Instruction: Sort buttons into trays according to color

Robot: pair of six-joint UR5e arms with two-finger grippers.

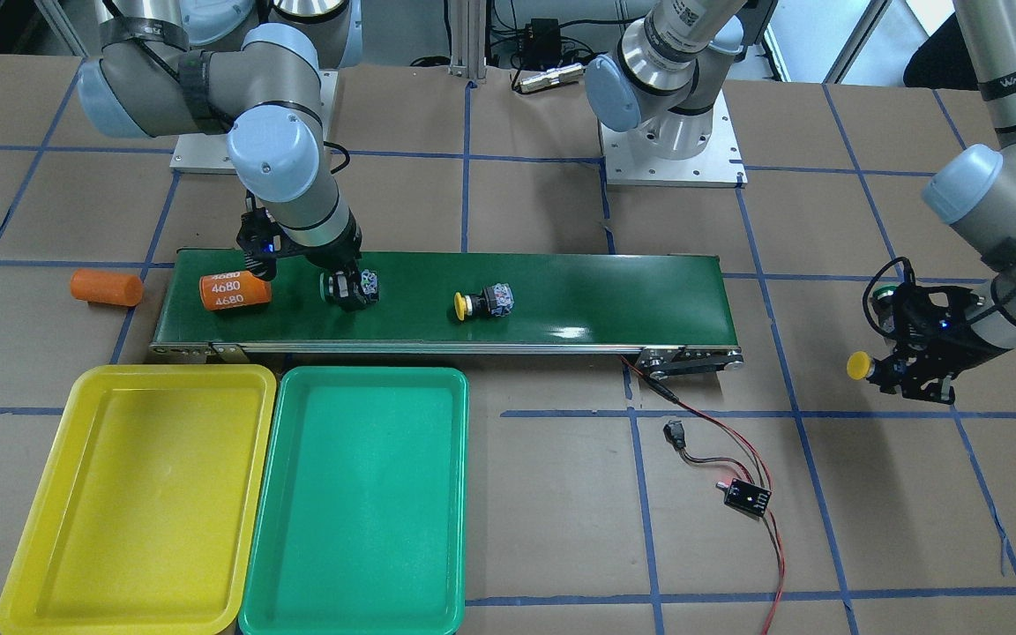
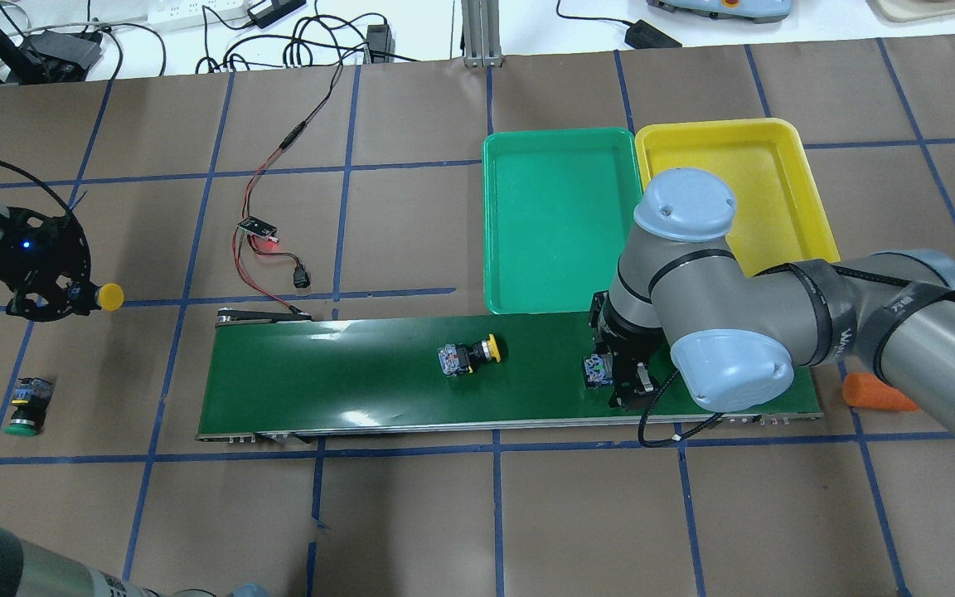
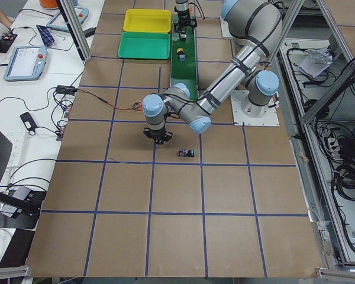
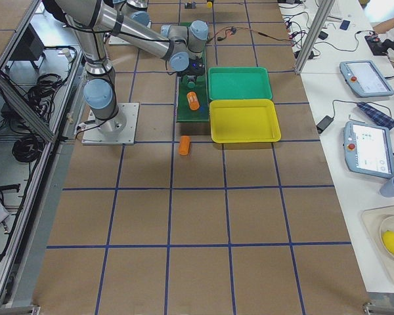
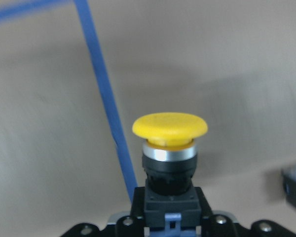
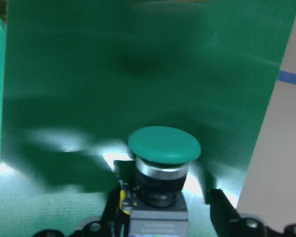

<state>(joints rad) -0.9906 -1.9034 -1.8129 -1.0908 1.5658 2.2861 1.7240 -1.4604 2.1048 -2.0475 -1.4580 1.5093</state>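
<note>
Off the belt's end, left gripper (image 1: 884, 370) hangs over brown table, jaws pinching the black body of a round yellow-capped push-button switch (image 5: 170, 148), cap pointing outward. The right gripper (image 1: 351, 293) is over the long dark-green conveyor belt (image 1: 596, 300), jaws closing around a green-capped push-button switch (image 6: 164, 158). 2nd yellow-capped switch (image 1: 483, 303) lies on its side mid-belt. 2nd green-capped switch (image 2: 26, 406) on table nr left gripper. Orange cylinder marked 4680 (image 1: 235, 290) on belt beside right gripper, plain orange cylinder (image 1: 106, 287) just off belt. Shallow yellow plastic tray (image 1: 146, 494) and green plastic tray (image 1: 367, 494) side by side nr belt.
</note>
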